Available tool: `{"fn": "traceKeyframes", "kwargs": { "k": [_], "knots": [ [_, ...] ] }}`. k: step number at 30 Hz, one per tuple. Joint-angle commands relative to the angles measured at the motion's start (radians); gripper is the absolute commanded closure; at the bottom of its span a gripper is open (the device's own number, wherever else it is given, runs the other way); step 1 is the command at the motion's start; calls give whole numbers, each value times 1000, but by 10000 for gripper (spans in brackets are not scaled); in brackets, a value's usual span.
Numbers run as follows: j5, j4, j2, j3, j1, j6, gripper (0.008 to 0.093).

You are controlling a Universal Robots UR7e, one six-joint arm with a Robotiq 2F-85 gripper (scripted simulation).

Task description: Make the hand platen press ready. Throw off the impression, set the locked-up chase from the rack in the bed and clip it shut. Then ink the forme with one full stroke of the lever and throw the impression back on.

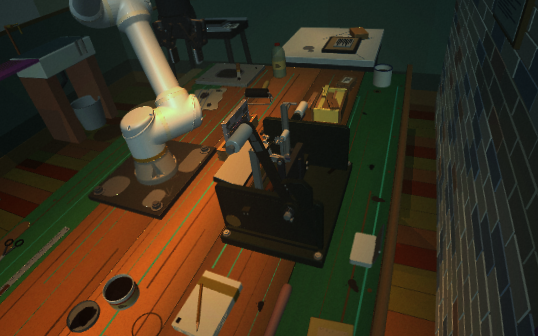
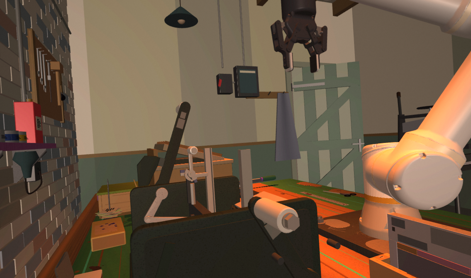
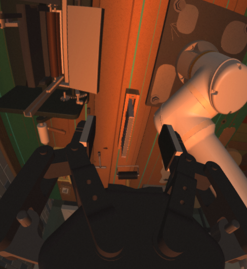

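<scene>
The locked-up chase (image 1: pixel 234 119) stands on edge in its rack (image 3: pixel 128 122) beside the press, partly cut off at the frame edge in the second side camera (image 2: pixel 437 242). The black hand platen press (image 1: pixel 280 185) sits mid-bench with its long lever (image 2: pixel 176 141) raised and leaning back. A pale roller (image 2: pixel 273 214) sticks out at its near end, and the pale platen (image 3: pixel 83 49) stands upright beside the bed. My gripper (image 2: pixel 299 64) hangs high above the bench, far over the press and rack (image 3: pixel 125 140), pointing down. It is open and holds nothing.
My own arm's elbow (image 3: pixel 214 85) and base plate (image 1: pixel 152 177) lie close beside the rack. A hand brayer (image 3: pixel 127 173), a yellow box (image 1: pixel 329 104), a bottle (image 1: pixel 279 61), a white mug (image 1: pixel 382 75) and a notepad (image 1: pixel 207 305) lie about the bench. A brick wall (image 1: pixel 500 175) runs along one side.
</scene>
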Motion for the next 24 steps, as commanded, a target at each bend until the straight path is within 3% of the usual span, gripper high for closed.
{"fn": "traceKeyframes", "kwargs": {
  "k": [1, 7, 19, 24],
  "knots": [
    [0, 0, 0, 0, 0, 0, 340],
    [0, 0, 0, 0, 0, 0, 454],
    [0, -3, 4, -2, 10, 10, 454],
    [0, -29, 44, -15, 103, 103, 454]
  ]
}}
